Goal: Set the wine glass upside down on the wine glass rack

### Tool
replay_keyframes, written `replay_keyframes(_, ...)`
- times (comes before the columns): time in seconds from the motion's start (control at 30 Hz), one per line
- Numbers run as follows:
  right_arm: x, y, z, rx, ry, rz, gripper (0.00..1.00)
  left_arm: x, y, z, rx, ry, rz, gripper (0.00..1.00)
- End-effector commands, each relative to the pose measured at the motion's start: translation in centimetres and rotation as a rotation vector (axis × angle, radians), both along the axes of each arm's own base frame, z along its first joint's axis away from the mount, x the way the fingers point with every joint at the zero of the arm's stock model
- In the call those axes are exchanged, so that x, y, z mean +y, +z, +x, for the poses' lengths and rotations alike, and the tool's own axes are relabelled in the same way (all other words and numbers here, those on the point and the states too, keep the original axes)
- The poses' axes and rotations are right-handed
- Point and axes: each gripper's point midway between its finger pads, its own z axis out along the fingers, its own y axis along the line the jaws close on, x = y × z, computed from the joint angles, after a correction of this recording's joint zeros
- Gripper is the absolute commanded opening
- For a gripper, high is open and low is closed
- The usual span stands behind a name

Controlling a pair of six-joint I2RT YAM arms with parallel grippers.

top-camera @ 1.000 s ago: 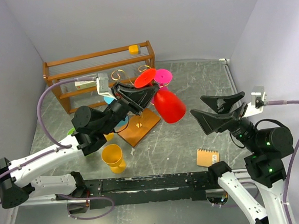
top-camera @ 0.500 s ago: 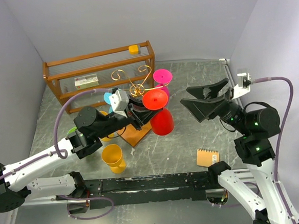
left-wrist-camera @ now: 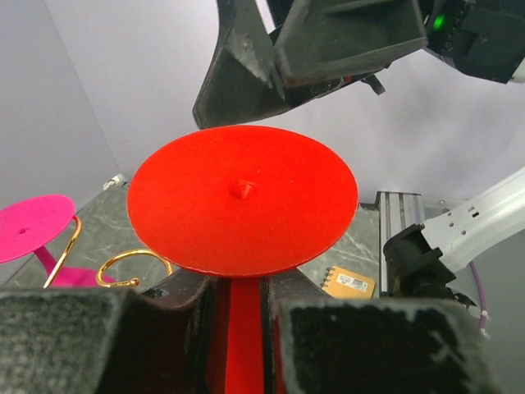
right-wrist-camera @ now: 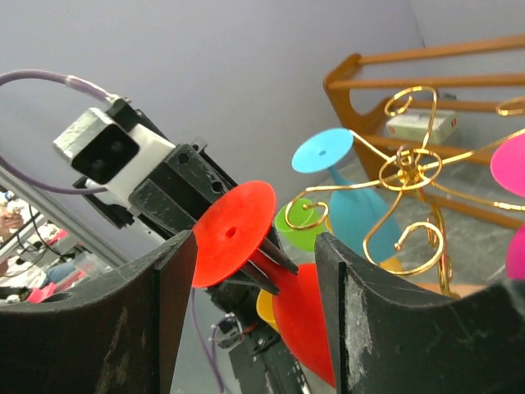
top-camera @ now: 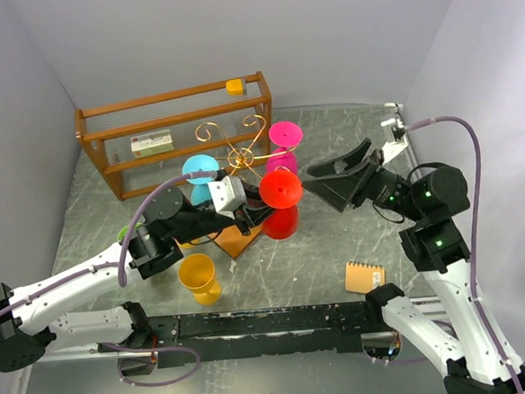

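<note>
— Top external view: where's the wine glass rack [top-camera: 232,154]?
— Mid-table, nearer the far edge. The right gripper [top-camera: 320,182] hovers beside it, jaws wide, holding nothing.
— And the left gripper [top-camera: 256,214]?
— Clamped on the stem of the red wine glass [top-camera: 280,188], just right of the rack: foot up, bowl down, stem near upright.

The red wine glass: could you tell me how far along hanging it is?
Done: the red wine glass is inverted, foot up. In hand: the left gripper clamps its stem, the open right gripper beside it. Left: hanging it on the wine glass rack.
</note>
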Motion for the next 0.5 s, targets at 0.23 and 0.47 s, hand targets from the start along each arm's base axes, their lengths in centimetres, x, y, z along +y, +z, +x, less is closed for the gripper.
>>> replay_keyframes(0.23,0.4,-3.9,0.6,0.200,0.019,-0.056,0.49,-0.3,0.5,-0.1,-0.082,-0.014,0.005,0.07)
replay_keyframes(0.47,0.8,-5.7,0.4,0.288,0.054,-0.038,0.43,-0.4,0.5,0.2,-0.097,-0.001,-0.001,0.07)
